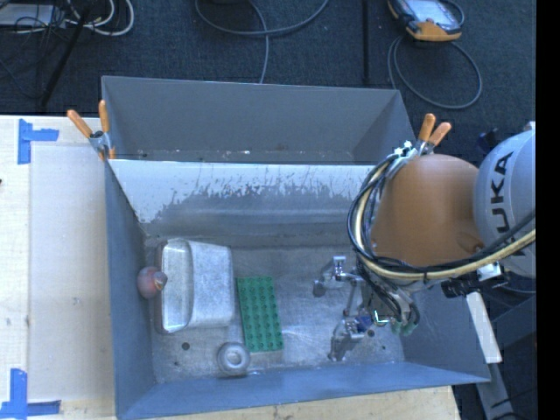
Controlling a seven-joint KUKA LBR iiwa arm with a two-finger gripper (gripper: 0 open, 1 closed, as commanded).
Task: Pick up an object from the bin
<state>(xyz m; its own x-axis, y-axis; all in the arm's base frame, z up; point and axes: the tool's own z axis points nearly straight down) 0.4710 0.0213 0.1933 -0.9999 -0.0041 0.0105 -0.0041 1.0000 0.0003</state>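
My gripper (339, 310) hangs at the right side of the bin floor, open, with one fingertip toward the back and the other toward the front and nothing between them. A green studded building plate (260, 312) lies flat to its left, a short gap away. Near the front wall sits a small round silver cap (233, 357), left of the gripper and just below the plate.
A silver metal loaf tin (194, 284) lies upturned at the left of the floor, with a small pinkish ball (151, 279) against its left side. The arm with its orange cover and cables reaches in over the right wall.
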